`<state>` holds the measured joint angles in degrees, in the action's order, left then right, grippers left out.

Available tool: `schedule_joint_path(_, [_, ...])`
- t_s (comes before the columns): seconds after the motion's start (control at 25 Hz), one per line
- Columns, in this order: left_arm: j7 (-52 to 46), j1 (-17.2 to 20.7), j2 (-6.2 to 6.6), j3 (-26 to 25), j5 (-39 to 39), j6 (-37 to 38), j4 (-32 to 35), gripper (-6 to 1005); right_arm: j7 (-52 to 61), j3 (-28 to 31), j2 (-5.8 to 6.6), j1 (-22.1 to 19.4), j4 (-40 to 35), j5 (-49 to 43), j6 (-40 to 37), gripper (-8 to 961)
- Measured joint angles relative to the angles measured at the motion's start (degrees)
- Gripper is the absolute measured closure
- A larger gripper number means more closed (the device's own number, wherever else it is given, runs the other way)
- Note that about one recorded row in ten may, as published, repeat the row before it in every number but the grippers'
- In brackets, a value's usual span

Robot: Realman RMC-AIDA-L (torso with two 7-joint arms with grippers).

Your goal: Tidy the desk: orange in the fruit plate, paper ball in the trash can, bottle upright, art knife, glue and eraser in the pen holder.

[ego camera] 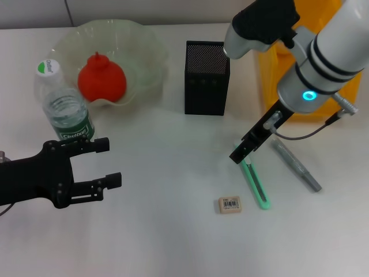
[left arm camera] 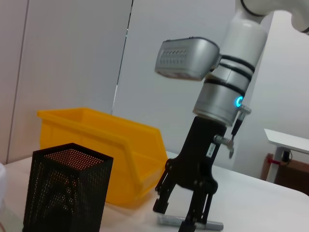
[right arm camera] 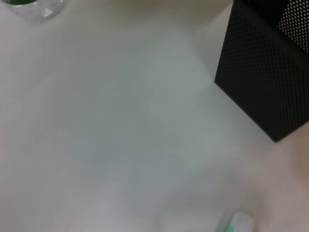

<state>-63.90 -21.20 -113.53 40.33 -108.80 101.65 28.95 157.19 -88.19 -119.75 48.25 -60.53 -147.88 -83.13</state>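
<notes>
The orange (ego camera: 101, 79) lies in the pale green fruit plate (ego camera: 144, 46) at the back left. The bottle (ego camera: 63, 107) stands upright in front of the plate. The black mesh pen holder (ego camera: 206, 78) stands mid-table and also shows in the left wrist view (left arm camera: 67, 188) and right wrist view (right arm camera: 260, 82). The green art knife (ego camera: 256, 186), the grey glue stick (ego camera: 297, 165) and the eraser (ego camera: 230, 205) lie on the table at the right. My right gripper (ego camera: 243, 153) is open, just above the knife's far end. My left gripper (ego camera: 108, 163) is open and empty at the front left. No paper ball is in view.
A yellow bin (ego camera: 277, 75) stands at the back right behind my right arm, and shows in the left wrist view (left arm camera: 111, 164). The white table (ego camera: 167, 231) runs to the front edge.
</notes>
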Motion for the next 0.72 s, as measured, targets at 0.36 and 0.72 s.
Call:
schedule_joint_path(0.36, [0.0,-0.02,-0.18,-0.1,0.0,-0.23,0.04,202,-0.09,-2.58,-0.04,0.4,5.82,2.19,7.39,150])
schedule_joint_path(0.72, [0.0,0.05,-0.38,-0.09,0.24,-0.23,0.06,202,-0.34,-3.92,-0.04,0.59,7.23,2.63,9.0,317])
